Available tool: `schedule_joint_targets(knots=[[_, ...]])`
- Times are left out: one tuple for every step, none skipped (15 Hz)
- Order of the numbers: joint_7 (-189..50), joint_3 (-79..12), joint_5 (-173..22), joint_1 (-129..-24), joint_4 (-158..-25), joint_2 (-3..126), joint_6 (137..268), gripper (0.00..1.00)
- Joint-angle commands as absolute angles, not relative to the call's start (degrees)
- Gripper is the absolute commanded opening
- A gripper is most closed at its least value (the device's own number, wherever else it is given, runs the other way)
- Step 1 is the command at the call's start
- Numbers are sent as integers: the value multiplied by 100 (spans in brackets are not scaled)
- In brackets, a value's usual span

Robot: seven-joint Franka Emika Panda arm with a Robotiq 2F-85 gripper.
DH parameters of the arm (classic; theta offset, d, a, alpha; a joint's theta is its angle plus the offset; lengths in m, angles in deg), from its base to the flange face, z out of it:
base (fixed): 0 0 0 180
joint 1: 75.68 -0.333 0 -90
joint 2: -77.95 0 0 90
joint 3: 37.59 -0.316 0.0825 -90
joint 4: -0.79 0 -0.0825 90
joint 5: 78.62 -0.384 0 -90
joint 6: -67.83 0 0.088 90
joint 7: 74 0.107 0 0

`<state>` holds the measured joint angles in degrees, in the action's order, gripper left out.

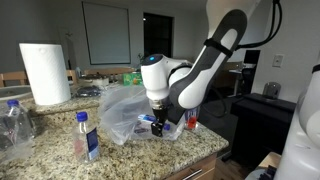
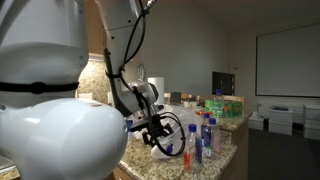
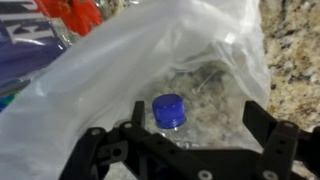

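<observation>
My pincer [image 3: 193,112] is spread wide, gripping nothing, and hangs right over the crumpled clear plastic bag [image 3: 120,70] on the speckled granite counter [image 3: 295,50]. The small clear bottle with round blue cap [image 3: 168,108] lies on its side, probably inside the bag, between my fingers. A red-orange bottle stands at the bag's far edge.

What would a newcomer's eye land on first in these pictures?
In the wrist view the gripper hangs open over a blue bottle cap that sits among the folds of a clear plastic bag. In an exterior view the bag lies crumpled on a granite counter. A tall white paper towel roll stands at the counter's end, with a small blue-labelled bottle near the front edge.
</observation>
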<state>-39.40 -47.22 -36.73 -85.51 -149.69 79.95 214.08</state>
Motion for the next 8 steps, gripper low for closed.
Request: schedule_joint_targets(knots=[[-5224,-4816,-5284,-8692,-14968,8574,21009,100],[-5555,-4835,-5760,-8739,-14921,8663,20963,100],[-5861,-4842,-6244,-8802,-14862,8735,20949,100],[-6123,-4857,-6689,-8853,-14812,8813,20918,100],[-6399,-4856,-7143,-8933,-14751,8868,20890,100],[-6628,-4850,-7517,-8995,-14706,8949,20825,100],[-6840,-4835,-7823,-9042,-14652,9059,20686,100],[-7093,-4796,-8126,-9088,-14615,9160,20548,100]])
